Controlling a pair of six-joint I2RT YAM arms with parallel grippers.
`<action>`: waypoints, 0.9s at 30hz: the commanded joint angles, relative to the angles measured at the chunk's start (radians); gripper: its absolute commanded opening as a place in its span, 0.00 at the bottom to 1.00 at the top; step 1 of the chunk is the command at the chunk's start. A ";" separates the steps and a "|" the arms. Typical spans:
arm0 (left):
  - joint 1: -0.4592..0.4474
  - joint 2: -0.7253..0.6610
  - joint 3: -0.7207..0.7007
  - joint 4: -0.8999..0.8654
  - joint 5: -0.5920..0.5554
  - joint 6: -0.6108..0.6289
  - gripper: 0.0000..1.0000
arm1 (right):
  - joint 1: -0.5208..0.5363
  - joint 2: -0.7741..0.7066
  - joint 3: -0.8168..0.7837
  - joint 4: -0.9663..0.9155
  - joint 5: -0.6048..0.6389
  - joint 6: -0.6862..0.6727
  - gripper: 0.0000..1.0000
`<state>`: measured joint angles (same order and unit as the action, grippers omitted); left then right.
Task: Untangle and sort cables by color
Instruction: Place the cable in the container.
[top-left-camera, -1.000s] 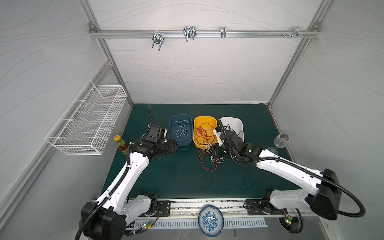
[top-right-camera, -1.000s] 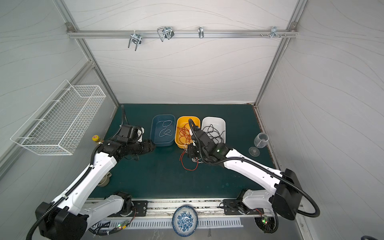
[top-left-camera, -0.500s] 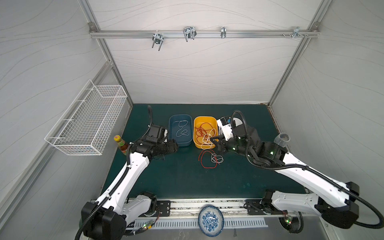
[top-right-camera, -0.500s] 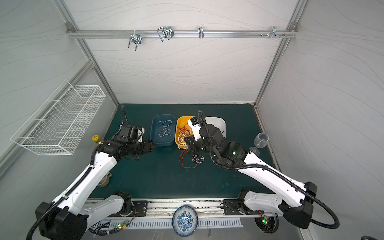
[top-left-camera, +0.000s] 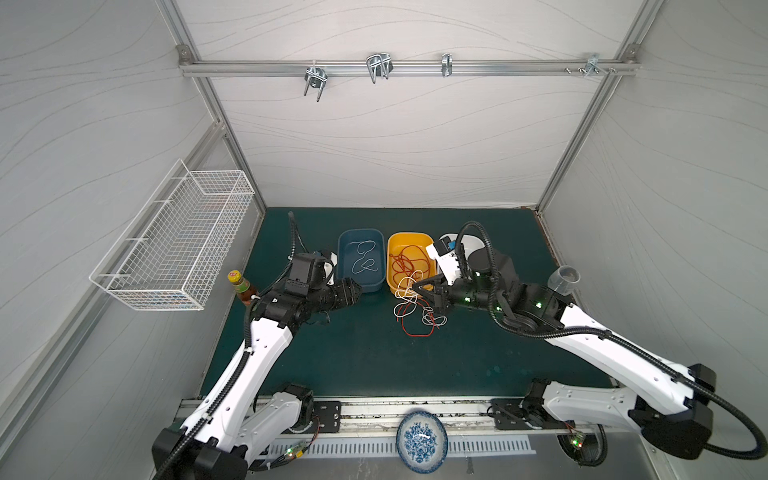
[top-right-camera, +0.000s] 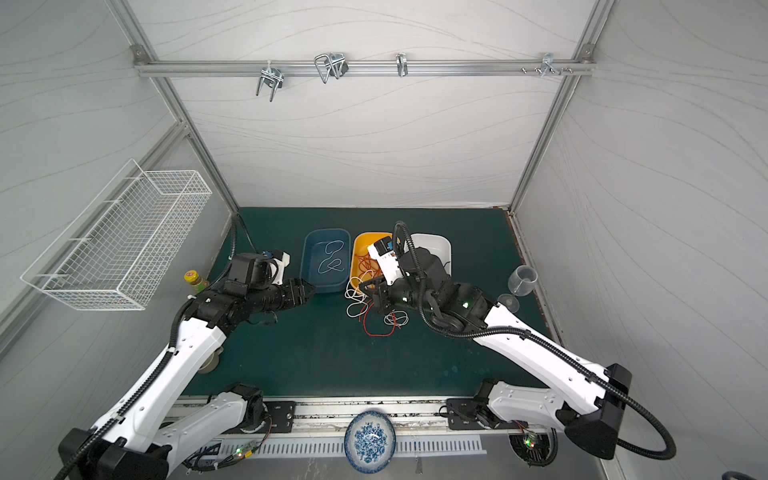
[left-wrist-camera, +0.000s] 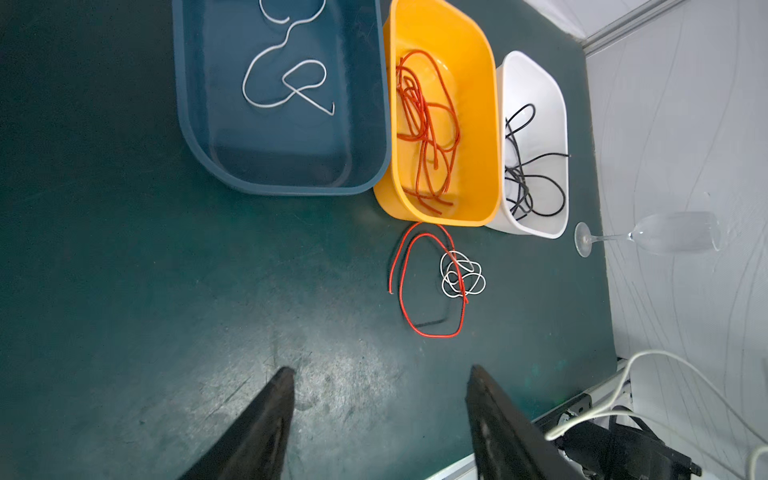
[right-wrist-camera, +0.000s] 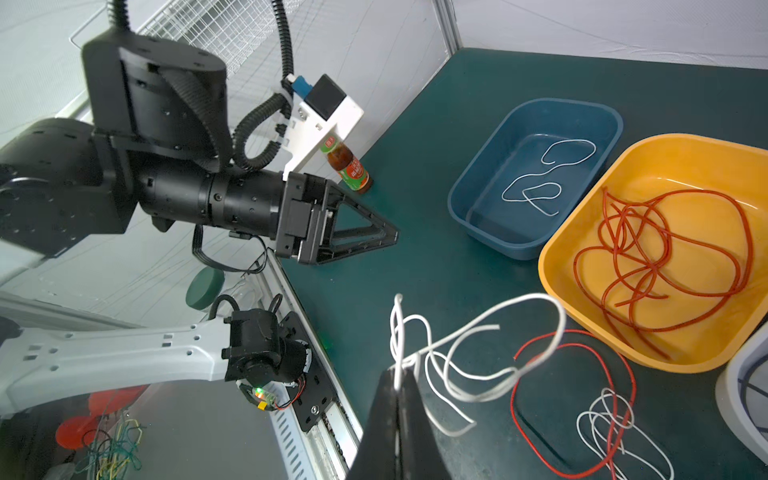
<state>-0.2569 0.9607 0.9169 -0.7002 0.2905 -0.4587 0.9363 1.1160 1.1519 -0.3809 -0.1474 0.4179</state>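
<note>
My right gripper (right-wrist-camera: 399, 374) is shut on a white cable (right-wrist-camera: 397, 332), whose loops hang above the green mat in front of the yellow bin (left-wrist-camera: 478, 124). Below it on the mat lie a red cable (left-wrist-camera: 400, 291) and a small white tangle (left-wrist-camera: 461, 274) that crosses it. The yellow bin holds red cables (left-wrist-camera: 424, 124), the blue bin (left-wrist-camera: 376, 104) holds one white cable (left-wrist-camera: 244, 85), and the white bin (left-wrist-camera: 540, 83) holds black cables (left-wrist-camera: 519, 178). My left gripper (left-wrist-camera: 380, 370) hovers open and empty to the left of the blue bin.
A clear wine glass (top-left-camera: 563, 278) stands at the mat's right edge and a sauce bottle (top-left-camera: 240, 286) at its left edge. A wire basket (top-left-camera: 178, 241) hangs on the left wall. A patterned plate (top-left-camera: 422, 436) sits on the front rail.
My right arm has risen from the pile on the mat, lifting the white cable out of the tangle and leftward. The left arm has moved a little.
</note>
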 joint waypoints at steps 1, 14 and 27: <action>0.000 -0.029 0.010 0.017 -0.096 -0.007 0.67 | -0.056 0.019 0.006 0.070 -0.104 0.040 0.00; 0.002 -0.167 -0.008 -0.007 -0.351 -0.056 0.68 | -0.097 0.325 0.211 0.037 -0.060 0.037 0.00; 0.009 -0.188 -0.004 -0.014 -0.378 -0.061 0.67 | -0.099 0.715 0.517 0.029 -0.023 -0.014 0.00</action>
<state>-0.2554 0.7788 0.9043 -0.7284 -0.0635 -0.5095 0.8421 1.7763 1.6070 -0.3500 -0.1810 0.4324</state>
